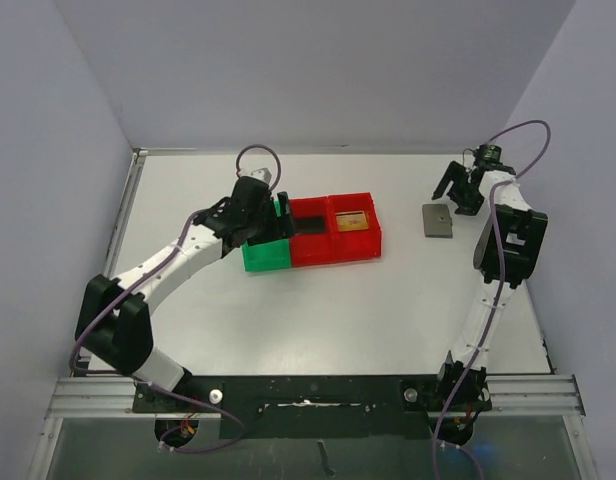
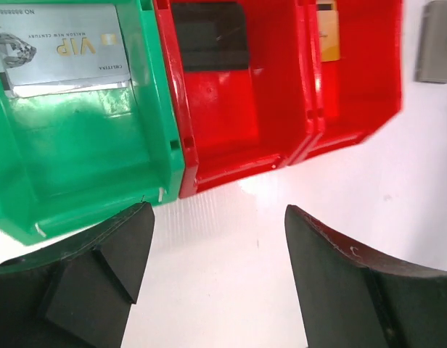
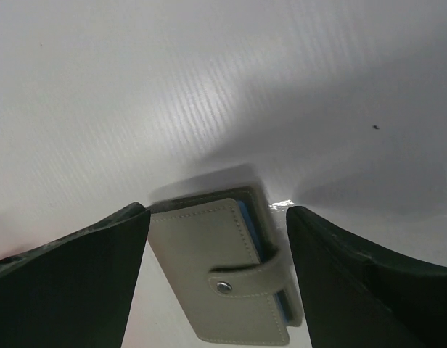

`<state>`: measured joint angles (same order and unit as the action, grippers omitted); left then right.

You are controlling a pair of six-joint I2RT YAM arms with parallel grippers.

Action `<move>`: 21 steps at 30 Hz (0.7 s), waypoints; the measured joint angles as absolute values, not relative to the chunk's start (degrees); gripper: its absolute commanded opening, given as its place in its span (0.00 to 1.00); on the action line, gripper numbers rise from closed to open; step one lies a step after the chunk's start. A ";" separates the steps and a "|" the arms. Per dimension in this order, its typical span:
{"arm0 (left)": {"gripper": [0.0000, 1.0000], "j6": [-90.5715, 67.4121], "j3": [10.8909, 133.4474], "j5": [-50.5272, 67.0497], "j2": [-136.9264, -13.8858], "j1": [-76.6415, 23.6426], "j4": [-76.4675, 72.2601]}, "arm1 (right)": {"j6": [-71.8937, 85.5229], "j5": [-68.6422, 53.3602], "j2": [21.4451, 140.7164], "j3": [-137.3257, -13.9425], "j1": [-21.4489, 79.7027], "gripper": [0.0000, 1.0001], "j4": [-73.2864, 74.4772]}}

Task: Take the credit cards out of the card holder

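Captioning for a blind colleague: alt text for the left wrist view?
A silvery VIP card lies in the green bin, a black card in the red bin beside it. The open left end effector hovers in front.

Silvery VIP card (image 2: 60,47) in green bin (image 2: 85,152), red bins (image 2: 238,116) alongside

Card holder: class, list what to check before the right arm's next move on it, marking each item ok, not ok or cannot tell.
1. Card holder lies flat on the table: ok.
2. Right pincer open, poised over the card holder: ok.
3. Strap unsnapped: not ok, it is snapped shut.
4. Cards left inside: cannot tell.
5. Silvery card in the green bin, black card in the red bin beside it: ok.
6. Left pincer open and empty: ok.
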<state>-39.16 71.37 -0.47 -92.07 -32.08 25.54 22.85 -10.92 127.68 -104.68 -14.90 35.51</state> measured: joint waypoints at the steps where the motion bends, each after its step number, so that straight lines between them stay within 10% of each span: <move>1: 0.73 -39.18 69.78 -0.12 -89.60 -31.97 24.47 | 22.59 -10.48 129.01 -105.78 -14.11 0.75 35.90; 11: 0.73 -40.14 56.58 3.33 -75.94 -28.73 19.73 | 19.53 -6.02 127.20 -99.18 -11.18 0.50 33.50; 21: 0.74 -42.35 51.75 6.52 -71.83 -29.17 17.87 | 22.87 -3.03 100.31 -60.31 -4.67 0.53 25.41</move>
